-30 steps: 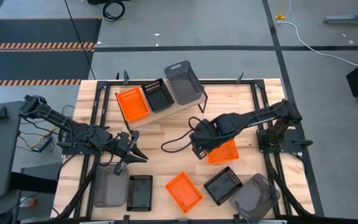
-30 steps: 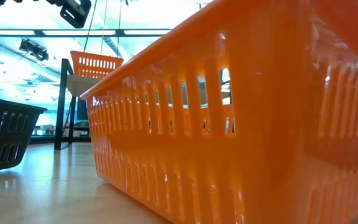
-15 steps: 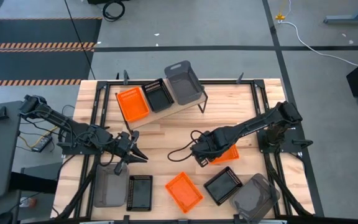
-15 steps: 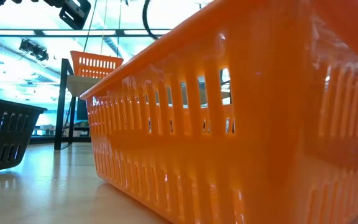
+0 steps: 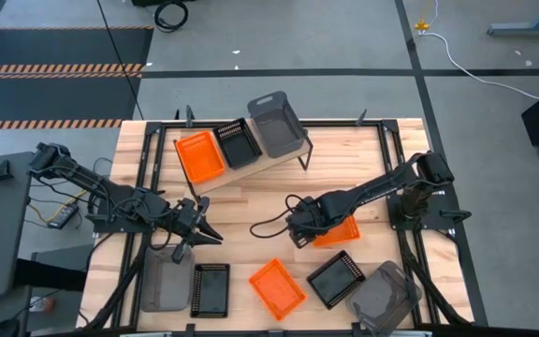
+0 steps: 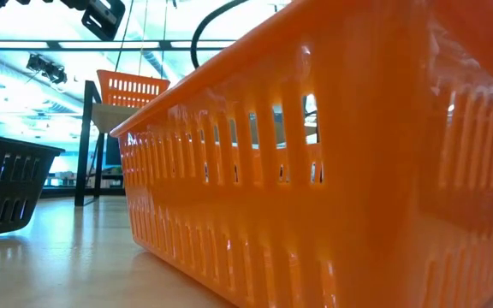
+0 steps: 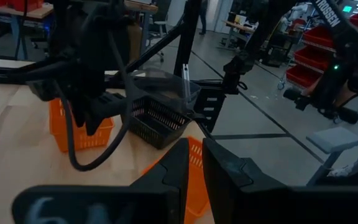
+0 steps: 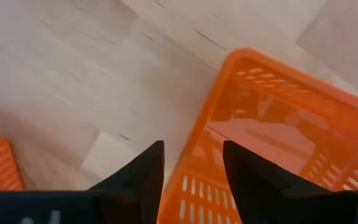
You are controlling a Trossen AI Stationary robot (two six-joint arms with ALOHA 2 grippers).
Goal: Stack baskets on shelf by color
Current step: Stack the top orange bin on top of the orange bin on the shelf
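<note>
Now | right gripper (image 8: 191, 180) hovering, fingers apart, straddling the orange slotted plastic basket (image 8: 272, 143) near rim | light, stiff, slick; pinching rim wall.

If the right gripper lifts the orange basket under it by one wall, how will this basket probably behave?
The orange basket is thin slotted plastic and empty, so it is probably light. Held by one wall between the open right gripper fingers, it will likely hang tilted, and the wall may bend slightly. On the smooth wooden table it would probably slide rather than tip.
</note>
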